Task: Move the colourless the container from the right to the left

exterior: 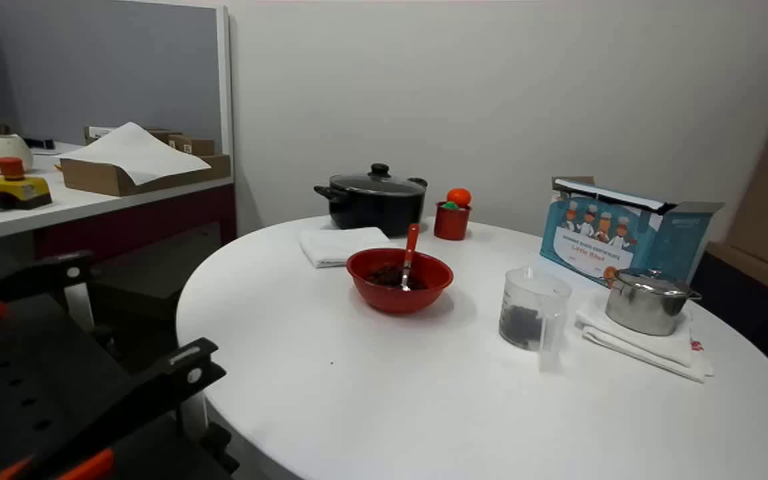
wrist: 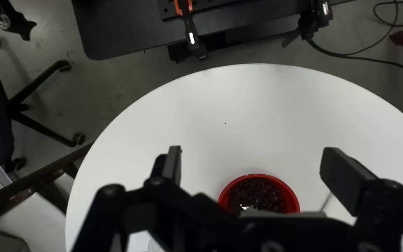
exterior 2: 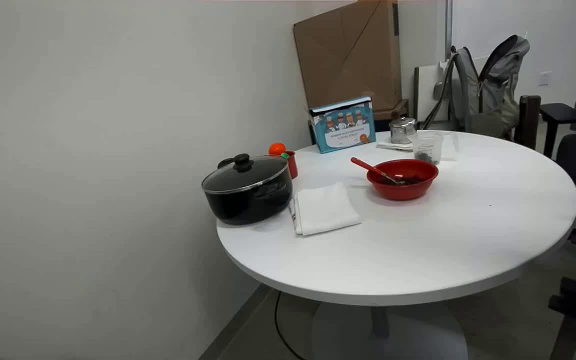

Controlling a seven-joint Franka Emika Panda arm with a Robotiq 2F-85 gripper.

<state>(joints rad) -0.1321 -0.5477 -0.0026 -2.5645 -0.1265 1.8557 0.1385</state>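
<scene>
The colourless container is a clear cup with a handle and dark matter at the bottom. It stands upright on the white round table, between the red bowl and the metal pot. In an exterior view the container stands behind the red bowl. My gripper shows only in the wrist view. It is open, with nothing between its fingers, high above the table. The red bowl with dark beans lies below it, partly hidden by the gripper. A clear edge at the wrist view's bottom may be the container.
A red-handled spoon leans in the red bowl. A black lidded pot, a white folded cloth and a small red cup stand at the back. The metal pot sits on a cloth beside a blue box.
</scene>
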